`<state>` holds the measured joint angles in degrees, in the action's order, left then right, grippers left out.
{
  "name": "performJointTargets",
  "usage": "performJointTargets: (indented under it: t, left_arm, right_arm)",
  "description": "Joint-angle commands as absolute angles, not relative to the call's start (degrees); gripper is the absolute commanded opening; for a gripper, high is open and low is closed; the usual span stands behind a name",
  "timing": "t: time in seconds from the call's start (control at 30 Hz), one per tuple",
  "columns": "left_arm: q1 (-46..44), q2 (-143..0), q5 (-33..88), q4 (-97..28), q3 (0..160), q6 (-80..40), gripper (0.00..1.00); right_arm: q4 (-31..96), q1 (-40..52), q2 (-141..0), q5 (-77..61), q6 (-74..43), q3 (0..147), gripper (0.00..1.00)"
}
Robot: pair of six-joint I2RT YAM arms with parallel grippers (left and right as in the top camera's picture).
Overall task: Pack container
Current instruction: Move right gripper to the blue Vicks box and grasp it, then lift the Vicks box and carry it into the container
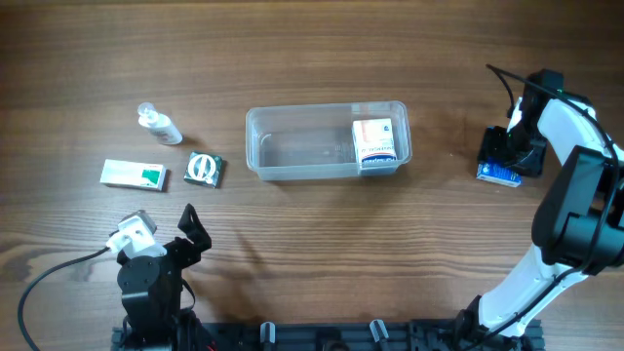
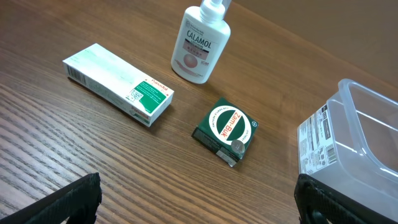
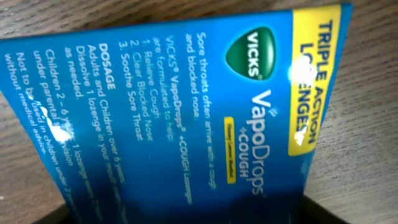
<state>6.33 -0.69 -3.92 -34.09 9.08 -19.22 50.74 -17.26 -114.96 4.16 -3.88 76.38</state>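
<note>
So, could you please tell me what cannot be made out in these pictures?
Overhead: the arm hides whether the right end effector grips the Vicks VapoDrops box.
Overhead: print on the box in the container is too small to read.
Left wrist: the Calamol bottle has its cap cut off by the top edge.

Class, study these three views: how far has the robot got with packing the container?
Done: one white box with blue print lies in the right end of the container. In hand: the right gripper is at the blue Vicks VapoDrops box; a grip cannot be confirmed. Still to pack: the Calamol bottle, green-and-white carton and Zam-Buk box lie on the table; the left gripper is open, empty.
</note>
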Motion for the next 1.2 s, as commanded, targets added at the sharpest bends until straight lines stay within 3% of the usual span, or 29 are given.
performJointTargets:
  t: [0.0, 0.33, 0.57, 0.8, 1.17]
  left_arm:
    - [6.66, -0.16, -3.66, -33.87, 8.88, -18.87, 1.00]
    - [6.66, -0.16, -3.66, -33.87, 8.88, -18.87, 1.00]
    - [6.66, -0.16, -3.66, -33.87, 8.88, -18.87, 1.00]
    - [6.66, -0.16, -3.66, -33.87, 8.88, -18.87, 1.00]
    - [6.66, -0.16, -3.66, -33.87, 8.86, -18.87, 1.00]
  right_arm:
    - [51.90, -17.32, -112.01, 1.28, -6.24, 76.07, 0.61]
    - [57.36, -10.00, -90.72, -11.00, -7.77, 76.16, 0.58]
    - [52.53, 9.43, -77.82, -10.11, -16.38, 76.16, 0.57]
    - [44.73, 26.92, -84.62, 1.41, -26.30, 76.16, 0.58]
    - [39.79, 31.51, -103.35, 1.30, -33.19, 76.16, 0.62]
